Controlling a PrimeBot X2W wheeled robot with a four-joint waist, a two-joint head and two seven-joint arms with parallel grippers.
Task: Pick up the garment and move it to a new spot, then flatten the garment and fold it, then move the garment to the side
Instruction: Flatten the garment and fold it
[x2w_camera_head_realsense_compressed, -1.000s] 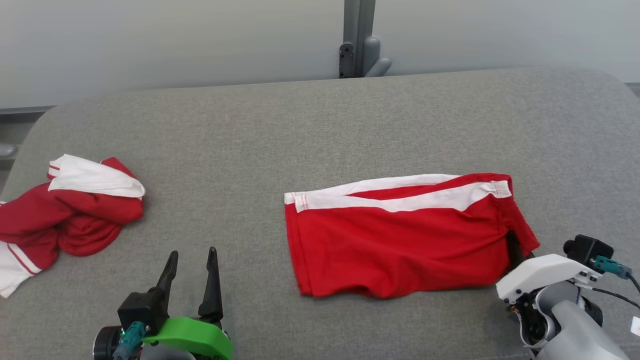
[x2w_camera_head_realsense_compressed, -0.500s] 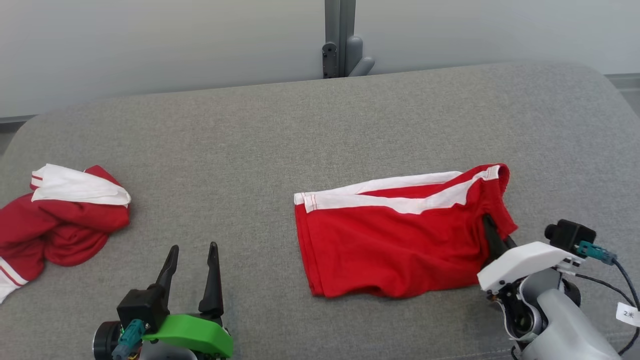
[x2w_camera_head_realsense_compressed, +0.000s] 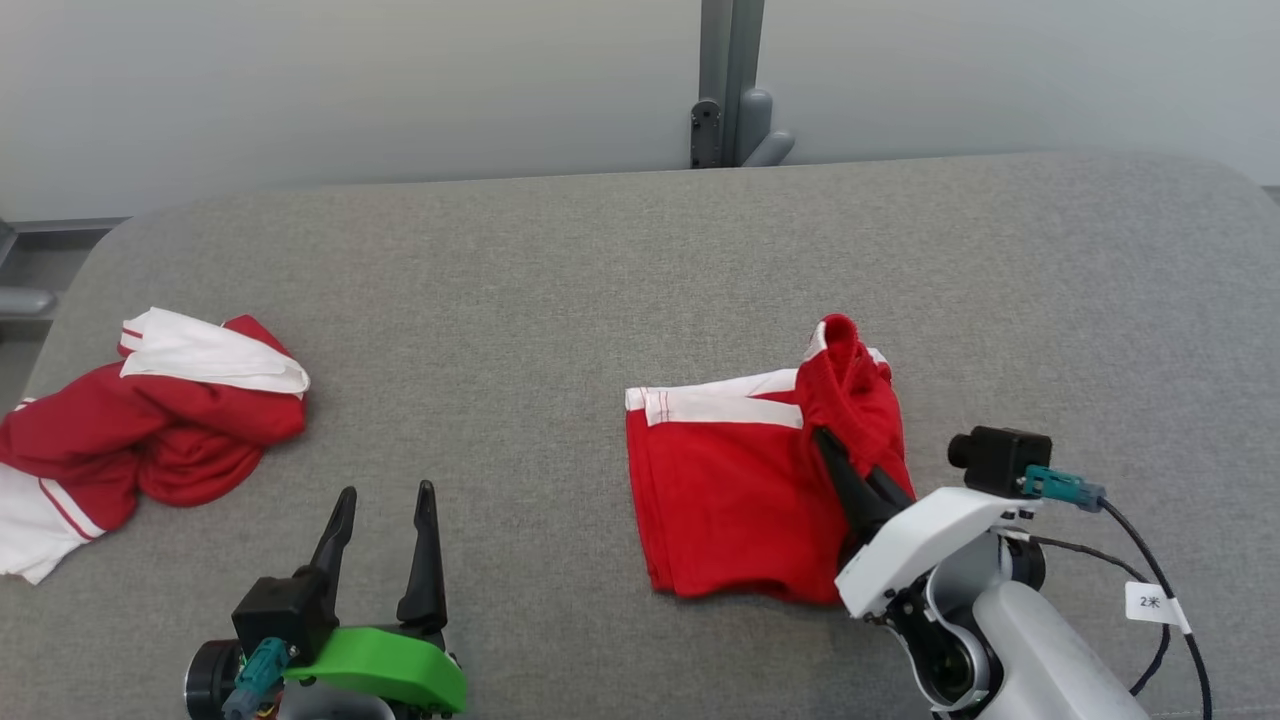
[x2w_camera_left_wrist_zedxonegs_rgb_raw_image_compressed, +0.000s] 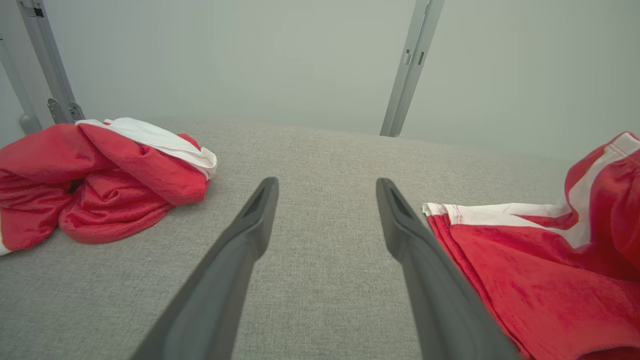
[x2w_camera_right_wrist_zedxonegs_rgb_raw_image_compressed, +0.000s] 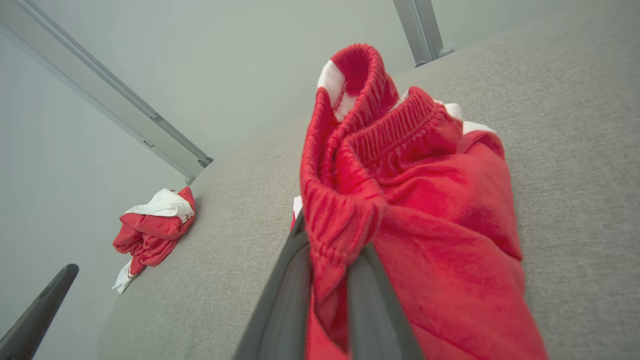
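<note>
**Waistband pinched and raised**

My right pincer (x2w_camera_head_realsense_compressed: 838, 458) clamps the elastic waistband of the red, white-striped fabric shorts (x2w_camera_head_realsense_compressed: 730, 490), holding it above the rest, which lies flat on the grey cushion (x2w_camera_head_realsense_compressed: 560, 300). My left pincer (x2w_camera_head_realsense_compressed: 386, 492) gapes, empty.

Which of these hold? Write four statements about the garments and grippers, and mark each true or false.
1. The right gripper is shut on the waistband end of the red shorts. True.
2. The left gripper holds the crumpled garment. False: its jaws are open with nothing between them, and it is apart from that garment.
3. The red shorts lie fully flat. False: the gripped end stands raised above the rest, bunched over the part that lies on the grey cushion.
4. The crumpled garment, red and white, lies at the robot's left on the grey cushion. True.
</note>
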